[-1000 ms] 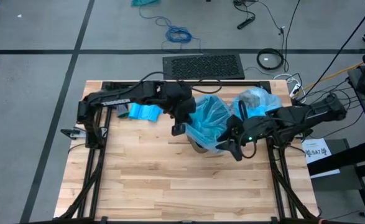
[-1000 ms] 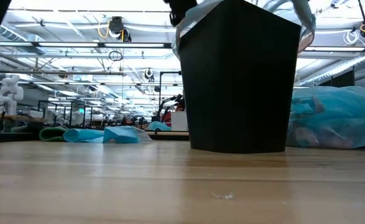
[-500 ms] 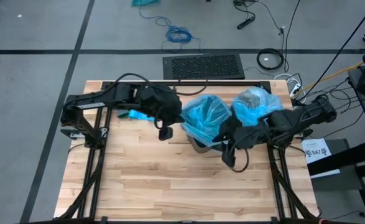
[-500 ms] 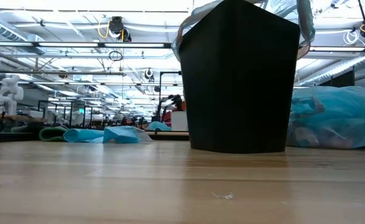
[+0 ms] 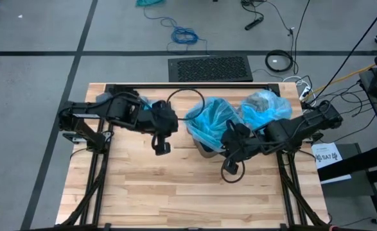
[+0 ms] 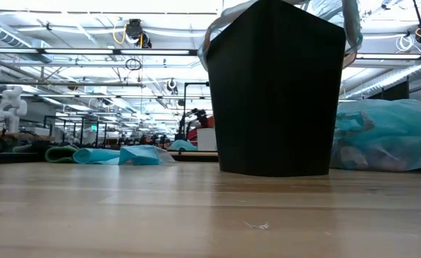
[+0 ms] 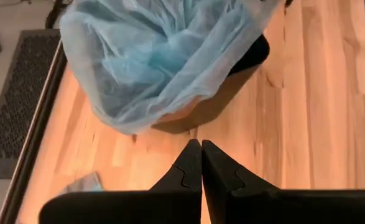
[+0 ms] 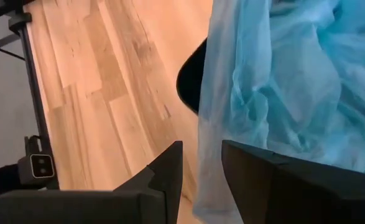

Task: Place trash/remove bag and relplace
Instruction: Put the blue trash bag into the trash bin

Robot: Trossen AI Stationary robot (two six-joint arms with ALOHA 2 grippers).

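While the wooden surface point(image 5: 175, 192) carries the black bin point(image 6: 276, 93) with its new blue liner point(image 5: 210, 122), the full trash bag point(image 5: 263, 106) lies beside it. Right gripper point(image 8: 201, 163), fingers apart and holding nothing, should tuck the liner evenly; left gripper point(image 7: 201, 163) is closed, empty.

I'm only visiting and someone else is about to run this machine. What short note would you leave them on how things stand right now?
Left gripper: shut, empty, hanging over the table left of the bin.
Right gripper: fingers apart with nothing between them, close to the liner at the bin's near right side.
Bin: upright mid-table, blue liner fitted in it and draped over the rim.
Full bag: lying on the table to the bin's right, behind the right arm.
Spare folded bags: at the table's back left.
Done, judging by this: old bag out, new liner in.
Left: perhaps tidy the liner on the rim, then park both arms.
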